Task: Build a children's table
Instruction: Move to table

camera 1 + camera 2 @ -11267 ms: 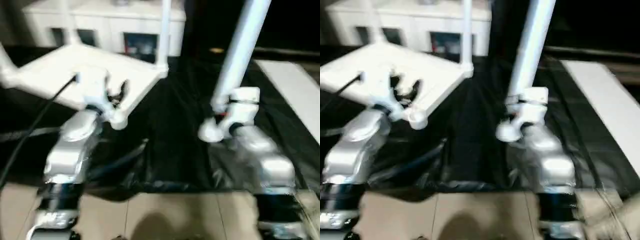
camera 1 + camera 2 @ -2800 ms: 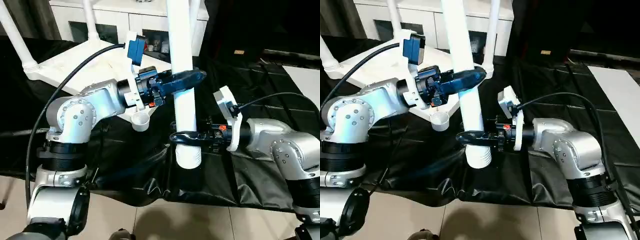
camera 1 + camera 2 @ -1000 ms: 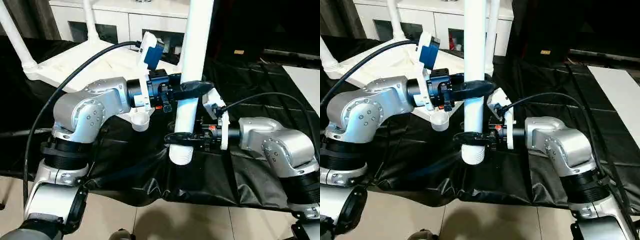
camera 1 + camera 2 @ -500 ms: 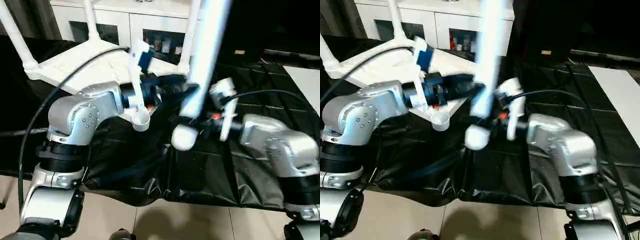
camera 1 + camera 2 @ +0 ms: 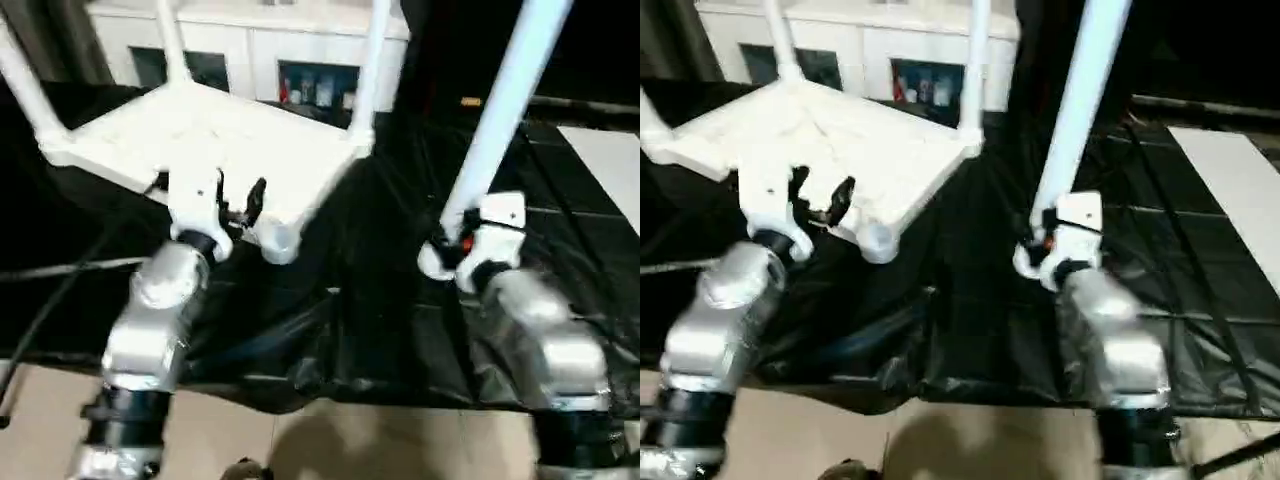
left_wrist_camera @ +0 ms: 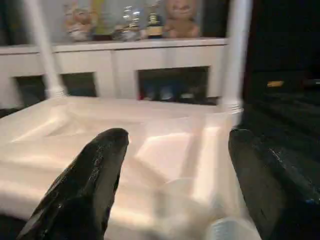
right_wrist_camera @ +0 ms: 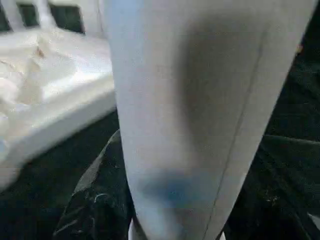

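Right claw (image 5: 447, 243) clamped around leg (image 5: 500, 105); left claw (image 6: 175, 190) spread empty; apparently no legible writing.

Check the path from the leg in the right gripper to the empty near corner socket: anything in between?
Nothing visible blocks it. Only bare black sheet lies between the leg and the socket. The open left gripper sits just beside that socket.

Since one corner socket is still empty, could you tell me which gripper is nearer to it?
Left. The left gripper hovers open just beside the empty corner socket of the tabletop; the right gripper holds the loose leg well off to the side.
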### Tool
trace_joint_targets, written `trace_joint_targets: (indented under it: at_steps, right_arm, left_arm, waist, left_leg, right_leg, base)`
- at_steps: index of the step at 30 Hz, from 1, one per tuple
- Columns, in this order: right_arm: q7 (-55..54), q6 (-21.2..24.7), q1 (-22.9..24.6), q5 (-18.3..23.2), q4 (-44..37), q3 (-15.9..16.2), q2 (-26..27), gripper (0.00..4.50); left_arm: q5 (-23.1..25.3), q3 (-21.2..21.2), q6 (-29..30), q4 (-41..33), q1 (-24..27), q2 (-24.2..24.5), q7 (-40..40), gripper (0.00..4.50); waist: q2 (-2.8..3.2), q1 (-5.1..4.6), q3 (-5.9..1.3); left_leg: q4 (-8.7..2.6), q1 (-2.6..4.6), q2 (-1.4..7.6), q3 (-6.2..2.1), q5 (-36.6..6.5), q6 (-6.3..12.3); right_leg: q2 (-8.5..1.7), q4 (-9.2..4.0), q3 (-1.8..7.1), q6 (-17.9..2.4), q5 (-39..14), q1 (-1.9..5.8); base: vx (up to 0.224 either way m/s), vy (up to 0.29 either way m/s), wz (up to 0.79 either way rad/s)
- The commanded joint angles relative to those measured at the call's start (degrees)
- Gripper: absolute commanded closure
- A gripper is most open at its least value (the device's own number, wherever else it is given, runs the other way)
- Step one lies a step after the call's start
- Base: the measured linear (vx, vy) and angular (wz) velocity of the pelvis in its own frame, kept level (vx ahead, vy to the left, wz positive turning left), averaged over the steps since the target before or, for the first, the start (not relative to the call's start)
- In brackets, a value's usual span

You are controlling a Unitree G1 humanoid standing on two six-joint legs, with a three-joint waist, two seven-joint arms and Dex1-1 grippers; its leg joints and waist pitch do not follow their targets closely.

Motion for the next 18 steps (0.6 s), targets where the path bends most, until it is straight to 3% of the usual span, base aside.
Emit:
trace_joint_targets:
  at_steps: [1, 2, 3, 4, 5, 6, 7, 8, 9, 10, 11, 12, 13, 14, 15, 16, 17, 18]
  right_arm:
    - [-0.84, -1.75, -0.41, -0.85, 0.46, -0.07, 0.45, 2.62]
    - [-0.91, -1.84, -0.43, -1.17, 0.77, -0.04, 0.44, 2.62]
    - [-0.84, -2.27, -0.39, -1.62, 1.13, 0.17, 0.17, 2.62]
    - [-0.79, -2.78, -0.30, -1.86, 1.50, 0.48, -0.14, 2.62]
    - [-0.80, -2.79, -0.26, -1.74, 1.55, 0.45, -0.12, 2.62]
    - [-0.95, -2.92, -0.23, -1.82, 1.59, 0.42, -0.09, 2.62]
    - [-0.94, -3.26, -0.25, -1.99, 1.67, 0.48, -0.13, 2.62]
    - [-0.94, -3.68, -0.23, -2.29, 1.82, 0.64, -0.06, 2.62]
    - [-1.26, -4.03, -0.22, -3.23, 1.96, 1.22, -0.23, 2.62]
    - [-1.68, -4.87, -0.22, -4.25, 2.22, 1.91, -0.17, 2.62]
    - [-1.83, -5.48, -0.25, -4.83, 2.50, 2.36, -0.08, 2.62]
    - [-1.84, -5.64, -0.26, -4.88, 2.52, 2.43, -0.01, 2.62]
    - [-1.84, -5.81, -0.26, -4.93, 2.55, 2.50, 0.07, 2.62]
    - [-1.89, -6.05, -0.30, -4.98, 2.62, 2.62, 0.15, 2.62]
    - [-1.53, -6.45, -0.35, -4.66, 2.43, 2.67, 0.31, 2.62]
    - [-1.24, -6.39, -0.40, -4.21, 2.31, 2.50, 0.45, 2.62]
    - [-0.81, -5.90, -0.39, -3.72, 2.14, 2.38, 0.47, 2.62]
    - [-0.59, -5.71, -0.37, -3.57, 2.12, 2.39, 0.40, 2.62]
  left_arm:
    - [1.15, 1.06, -1.69, 1.60, 0.19, 0.24, 1.45, 0.82]
    - [1.75, 1.04, -2.26, 1.95, 0.25, 0.29, 1.96, 0.82]
    - [2.16, 0.90, -2.88, 2.15, 0.35, 0.45, 1.90, 0.82]
    - [2.23, 0.87, -3.52, 2.18, 0.55, 0.40, 1.40, 0.82]
    - [2.16, 0.89, -3.65, 2.16, 0.60, 0.35, 1.22, 0.82]
    - [2.27, 1.06, -3.80, 2.15, 0.60, 0.17, 1.47, 0.82]
    - [2.29, 1.21, -3.89, 2.16, 0.53, 0.04, 1.65, 0.82]
    - [2.83, 1.34, -4.25, 2.33, 0.39, -0.07, 2.46, 0.82]
    - [3.19, 1.53, -4.01, 2.43, 0.25, -0.26, 3.34, 0.82]
    - [4.21, 1.43, -4.35, 2.48, -0.04, -0.15, 4.47, 0.82]
    - [5.06, 1.30, -3.99, 2.56, -0.36, -0.06, 5.44, 0.82]
    - [5.06, 1.21, -3.90, 2.57, -0.51, -0.06, 5.34, 0.82]
    - [5.05, 1.12, -3.80, 2.59, -0.68, -0.06, 5.23, 0.82]
    - [5.00, 1.09, -3.75, 2.73, -0.91, -0.13, 4.95, 0.82]
    - [5.73, 1.06, -4.37, 2.55, -1.29, -0.53, 5.43, 0.82]
    - [5.89, 1.21, -4.36, 2.53, -1.44, -0.83, 5.91, 0.82]
    - [5.84, 1.46, -3.69, 2.61, -1.63, -1.10, 6.45, 0.82]
    - [5.95, 1.61, -3.37, 2.68, -1.74, -1.24, 6.68, 0.82]
  waist:
    - [0.91, -1.27, -3.50]
    - [1.94, -2.84, -4.16]
    - [1.91, -4.23, -4.00]
    - [1.34, -4.59, -3.77]
    - [0.70, -4.36, -3.49]
    - [0.15, -4.58, -3.43]
    - [-1.13, -4.87, -3.45]
    - [-2.63, -4.16, -3.86]
    - [-2.23, -2.66, -4.00]
    - [-1.90, -3.72, -3.67]
    - [-2.61, -3.67, -2.36]
    - [0.23, -5.33, -2.75]
    - [3.64, -5.92, -3.61]
    - [3.32, -7.96, -3.75]
    - [3.48, -8.72, -3.21]
    - [3.47, -8.69, -3.40]
    - [3.59, -8.73, -3.71]
    - [3.40, -8.61, -3.90]
  left_leg:
    - [-7.54, 3.40, 2.28, -0.35, -3.00, 10.54]
    - [-7.68, 7.46, 2.49, 0.65, -3.01, 10.36]
    - [-9.84, 8.40, 3.27, 1.70, -4.86, 10.38]
    - [-11.54, 7.47, 4.94, 2.50, -5.09, 10.21]
    - [-12.37, 6.16, 4.68, 0.59, -3.87, 13.55]
    - [-11.86, 7.09, 4.76, 1.79, -3.62, 14.77]
    - [-11.54, 6.41, 3.92, 2.59, -5.75, 13.36]
    - [-9.78, 4.55, 2.60, 3.32, -10.90, 9.72]
    - [8.44, -2.67, 0.28, -5.52, -13.11, -0.56]
    - [9.47, -3.71, -0.78, -6.99, -10.05, -4.57]
    - [3.21, -2.12, -0.46, -5.61, -7.50, -9.92]
    - [-4.89, 1.37, 0.00, -5.14, -9.08, -9.59]
    - [-7.08, 3.09, 1.56, -7.76, -10.74, -10.45]
    - [-9.68, 3.71, 5.97, -9.71, -14.91, -16.46]
    - [-10.90, 4.19, 8.11, -10.58, -18.24, -16.70]
    - [-11.74, 4.86, 10.25, -11.72, -17.45, -15.21]
    - [-11.08, 5.41, 11.03, -12.04, -13.39, -8.90]
    - [-10.36, 5.79, 10.81, -11.73, -10.63, -5.01]
  right_leg:
    - [-2.68, -5.51, 1.87, -10.87, -16.48, 0.77]
    - [0.42, -3.38, 0.77, -9.08, -14.53, -2.21]
    - [2.48, 1.36, -2.48, -6.17, -10.10, -3.55]
    - [1.72, 4.07, -4.04, -2.91, -6.45, -3.55]
    - [1.25, 4.94, -4.69, -0.75, -5.56, -2.57]
    - [-0.40, 3.19, -4.32, 0.41, -4.10, -3.46]
    - [-1.87, 1.03, -3.23, 0.42, -3.54, -2.91]
    - [-5.84, -2.46, -0.34, 1.00, -4.58, -1.28]
    - [-21.91, -9.36, 11.51, -4.57, -19.73, 2.82]
    - [-19.68, -8.63, 7.51, -4.52, -23.13, 3.36]
    - [-11.86, -7.98, -0.47, -8.26, -26.61, 2.88]
    - [-3.92, -5.03, -5.57, -11.65, -24.54, 2.13]
    - [0.45, -0.82, -4.06, -10.04, -14.63, 0.44]
    - [1.11, 1.28, -2.89, -9.57, -0.39, 0.00]
    - [1.42, 2.02, -2.83, -8.49, 1.05, -0.97]
    - [1.18, 3.04, -2.90, -8.03, -0.92, -1.84]
    - [1.01, 4.56, -2.30, -6.15, -5.90, -2.75]
    - [0.57, 4.34, -1.82, -5.80, -6.86, -2.96]
  base:
    - [-0.027, 0.240, 0.06]
    - [-0.027, 0.240, 0.06]
    - [-0.025, 0.271, -0.05]
    - [-0.038, 0.234, -0.29]
    - [-0.038, 0.234, -0.29]
    - [-0.067, 0.188, -0.18]
    - [-0.087, 0.163, 0.03]
    - [-0.087, 0.163, 0.03]
    - [-0.084, 0.201, -0.14]
    - [-0.068, 0.238, -0.44]
    - [-0.068, 0.238, -0.44]
    - [-0.059, 0.255, -0.33]
    - [-0.076, 0.235, 0.06]
    - [-0.076, 0.235, 0.06]
    - [-0.097, 0.155, 0.12]
    - [-0.073, 0.085, 0.02]
    - [-0.073, 0.085, 0.02]
    - [-0.070, -0.005, 0.01]
